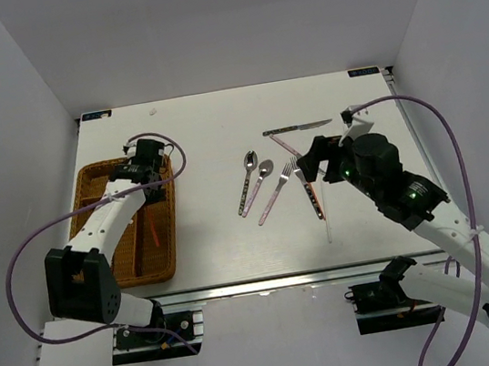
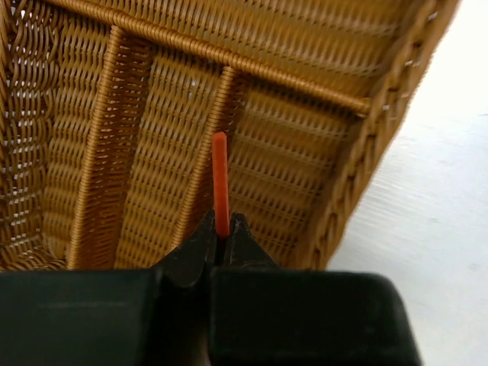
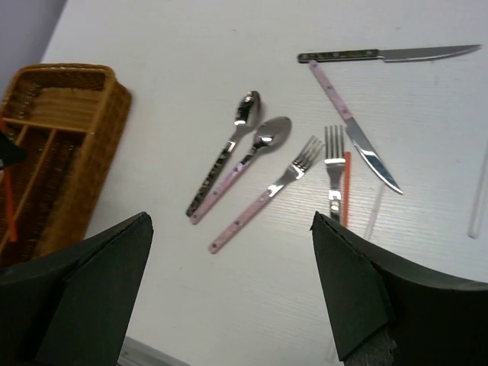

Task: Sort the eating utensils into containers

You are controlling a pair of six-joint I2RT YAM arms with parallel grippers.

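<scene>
Looking down from the top external view, you have the wicker tray (image 1: 88,183) at the table's left, with the left gripper (image 1: 145,161) over its far end. A red chopstick (image 1: 153,229) shows in line with the right-hand long slot, its far end hidden under the arm. The right gripper (image 1: 310,162) hangs over the loose cutlery mid-table: a dark-handled knife (image 1: 296,127), a pink-handled knife (image 1: 287,146), two spoons (image 1: 253,177), a pink-handled fork (image 1: 275,192), a second fork (image 1: 309,194) and a white chopstick (image 1: 326,217).

In your left wrist view, the left gripper (image 2: 221,229) is clenched on the red chopstick (image 2: 220,179), which sticks out past the fingertips above the tray's (image 2: 366,145) woven floor, in line with a divider between long slots; you cannot tell whether its tip touches the weave.

In your right wrist view, the right gripper (image 3: 229,282) is released, fingers (image 3: 99,290) spread wide and holding nothing. The pink-handled fork (image 3: 267,194) lies on the table in the gap between them, apart from both. A second red chopstick (image 3: 345,187) lies just beside the second fork (image 3: 334,168). At the left edge the left gripper holds the red chopstick (image 3: 9,206) over the tray.
</scene>
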